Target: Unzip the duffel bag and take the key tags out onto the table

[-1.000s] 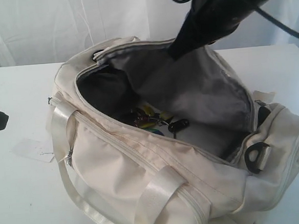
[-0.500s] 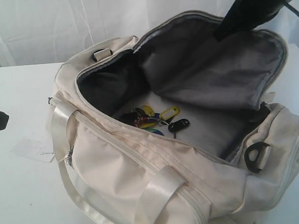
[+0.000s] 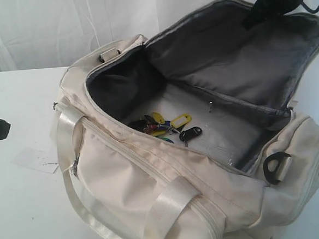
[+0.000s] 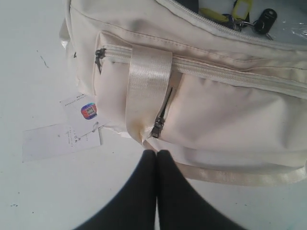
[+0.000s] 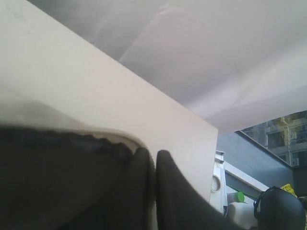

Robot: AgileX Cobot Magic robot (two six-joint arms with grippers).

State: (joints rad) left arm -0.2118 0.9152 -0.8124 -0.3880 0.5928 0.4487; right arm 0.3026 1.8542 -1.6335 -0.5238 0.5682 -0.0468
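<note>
Duffel bag [image 3: 152, 174] unzipped, key tags [image 3: 165, 127] inside, right gripper [image 3: 249, 21] pinching its flap, left gripper [image 4: 156, 155] closed, empty

Matt cloth, shiny satin
The duffel bag [image 3: 125, 171] is seen in matt cream cloth, its straps [image 3: 170, 199] in glossy satin; the key tags [image 3: 180, 121] are glossy plastic, the table [image 3: 24, 216] smooth.

A large paper tag [image 4: 61, 140], a small paper tag [image 4: 81, 109] and a white curtain [image 3: 43, 29].
We see both tags lying flat, just beside each other; the small one carries a red and blue square, the large one faint print. The curtain hangs in soft folds.
</note>
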